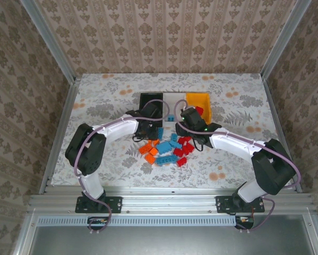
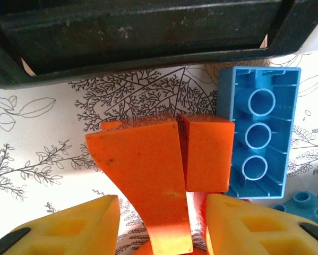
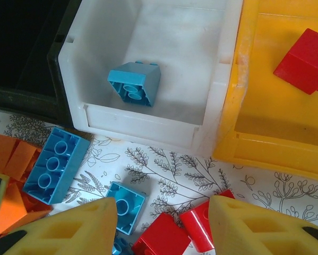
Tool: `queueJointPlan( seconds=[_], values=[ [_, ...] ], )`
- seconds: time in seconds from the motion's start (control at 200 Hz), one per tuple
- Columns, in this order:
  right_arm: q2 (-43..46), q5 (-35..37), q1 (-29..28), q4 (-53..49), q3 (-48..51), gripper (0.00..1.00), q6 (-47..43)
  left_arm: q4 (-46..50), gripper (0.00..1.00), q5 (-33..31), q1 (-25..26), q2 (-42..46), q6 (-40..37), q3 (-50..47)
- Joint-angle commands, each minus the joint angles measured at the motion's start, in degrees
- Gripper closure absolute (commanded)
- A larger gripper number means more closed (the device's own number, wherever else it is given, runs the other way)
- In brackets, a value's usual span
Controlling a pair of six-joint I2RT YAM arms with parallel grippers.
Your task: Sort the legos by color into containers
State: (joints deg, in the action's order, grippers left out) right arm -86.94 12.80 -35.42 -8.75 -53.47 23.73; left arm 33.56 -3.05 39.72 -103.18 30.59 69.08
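A curved orange lego (image 2: 148,175) stands between the yellow fingers of my left gripper (image 2: 163,215), which is closing on its lower part just in front of the black container (image 2: 137,42). Beside it lie a second orange lego (image 2: 207,154) and an upturned blue lego (image 2: 259,138). My right gripper (image 3: 163,212) is open above blue (image 3: 124,204) and red legos (image 3: 201,226) on the table. The white container (image 3: 148,119) holds one blue lego (image 3: 135,84). The yellow container (image 3: 265,149) holds a red lego (image 3: 303,61).
The three containers stand side by side at mid-table, black (image 1: 151,105), white (image 1: 173,103) and yellow (image 1: 197,101). A mixed pile of legos (image 1: 166,149) lies in front of them between the arms. Patterned walls enclose the table.
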Motion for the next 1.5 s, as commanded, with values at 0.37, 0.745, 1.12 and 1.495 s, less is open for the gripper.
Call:
queueJointPlan(
  seconds=[0.37, 0.745, 1.12, 1.495],
  values=[
    [0.87, -1.45, -0.09, 1.62, 0.97, 0.49, -0.34, -2.59, 0.55, -1.45, -0.08, 3.09, -0.71, -5.75],
    [0.31, -1.37, -0.18, 1.69, 0.87, 0.5, -0.42, -5.94, 0.63, -1.17, -1.23, 3.03, -3.2, -5.89],
    [0.42, -1.46, -0.24, 1.76, 0.96, 0.5, -0.6, -5.2, 0.79, -2.49, -1.23, 4.47, -5.36, -5.36],
    [0.17, -1.58, -0.35, 2.08, 1.06, 0.5, -0.36, -0.87, 0.84, -3.38, -1.09, 15.18, -4.75, -7.59]
  ],
)
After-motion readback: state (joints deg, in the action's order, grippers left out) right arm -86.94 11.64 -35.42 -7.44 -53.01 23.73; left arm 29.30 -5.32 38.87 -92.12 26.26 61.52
